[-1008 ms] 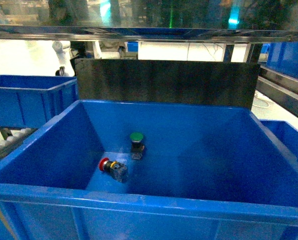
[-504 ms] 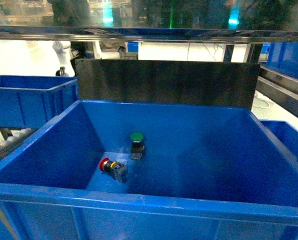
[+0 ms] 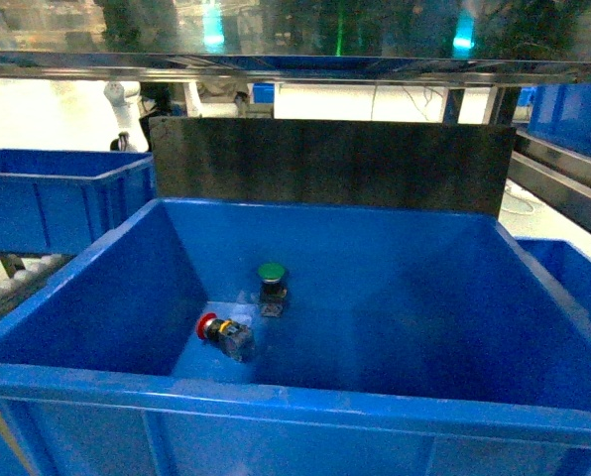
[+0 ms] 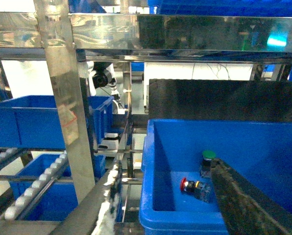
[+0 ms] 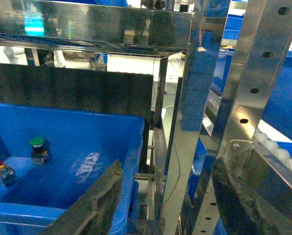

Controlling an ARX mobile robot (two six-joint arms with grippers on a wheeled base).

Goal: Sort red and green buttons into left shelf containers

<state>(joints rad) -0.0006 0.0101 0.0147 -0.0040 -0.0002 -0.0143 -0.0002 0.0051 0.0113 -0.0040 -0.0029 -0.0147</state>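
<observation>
Saw both buttons on the floor of the large central blue bin point(image 3: 276, 397), toward its left side. Found the green button point(image 3: 271, 282) upright, cap on top, a little farther back. Found the red button point(image 3: 222, 334) tipped on its side just near and left of the green one, close to the foot of the left wall, red cap pointing left; noted a small gap between the two. Made out a dark panel point(image 3: 325, 164) standing behind the bin's far rim, under a shiny steel shelf rail point(image 3: 295, 67). Spotted the left shelf containers point(image 3: 48, 198) beyond the central bin's left wall, well apart from the buttons, with another blue bin point(image 3: 573, 268) at the right edge. Saw neither arm in the head view. Caught the left gripper point(image 4: 168, 169) in its wrist view with jaws spread wide, holding nothing, hanging near and left of the central bin, beside a steel upright point(image 4: 67, 98). Caught the right gripper point(image 5: 168, 169) likewise released and grasping nothing, off the bin's right side, with a steel post point(image 5: 185, 112) showing beyond its fingers.
</observation>
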